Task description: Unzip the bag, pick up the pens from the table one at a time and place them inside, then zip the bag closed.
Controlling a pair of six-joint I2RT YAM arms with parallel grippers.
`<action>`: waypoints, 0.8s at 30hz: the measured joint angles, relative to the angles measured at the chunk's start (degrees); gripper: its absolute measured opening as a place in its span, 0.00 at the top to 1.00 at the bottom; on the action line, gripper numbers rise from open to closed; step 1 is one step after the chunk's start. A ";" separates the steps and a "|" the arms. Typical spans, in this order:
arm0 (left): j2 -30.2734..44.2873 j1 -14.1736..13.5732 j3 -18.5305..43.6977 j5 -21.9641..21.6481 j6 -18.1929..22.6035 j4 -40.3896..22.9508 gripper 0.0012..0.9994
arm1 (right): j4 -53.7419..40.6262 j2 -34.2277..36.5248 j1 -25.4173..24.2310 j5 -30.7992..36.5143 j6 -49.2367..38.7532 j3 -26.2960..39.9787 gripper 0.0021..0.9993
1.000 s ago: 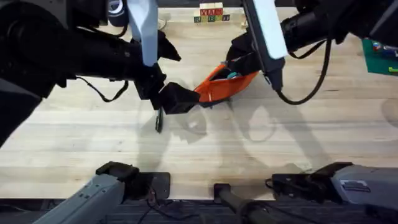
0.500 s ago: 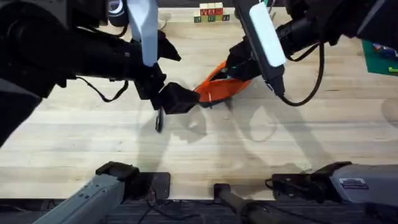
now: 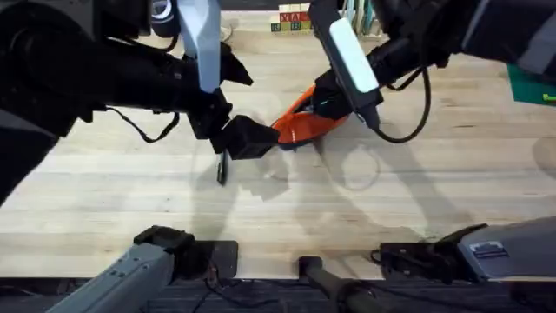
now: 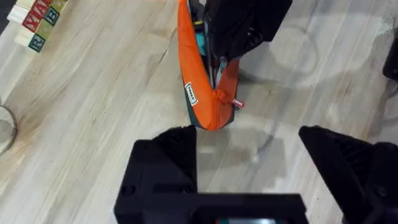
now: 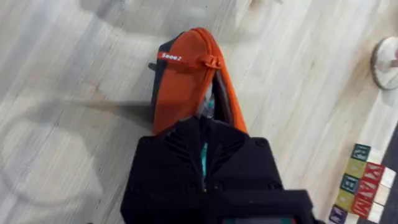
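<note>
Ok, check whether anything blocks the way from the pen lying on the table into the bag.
Yes. The right gripper sits over the bag's open top, and the open left gripper stands at the bag's end, between it and the pen on the table.

Orange bag (image 4: 200,93) between spread fingers (image 4: 163,168)

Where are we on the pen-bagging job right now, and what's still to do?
Done: the bag is unzipped, its mouth gaping in the left wrist view. In hand: the right gripper sits at the bag's opening, seemingly putting something teal in; its contents are hidden. The left gripper hangs open just off the bag's end. Left: one dark pen lies on the table, then zipping.
</note>
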 joint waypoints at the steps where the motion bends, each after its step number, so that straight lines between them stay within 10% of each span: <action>1: 0.00 0.00 0.00 0.00 0.00 0.00 0.01 | 0.15 0.42 0.00 -0.07 0.00 0.00 0.97; 24: 0.00 0.00 0.00 -0.02 0.00 0.00 0.00 | 1.35 3.89 0.00 -0.73 0.00 0.66 0.97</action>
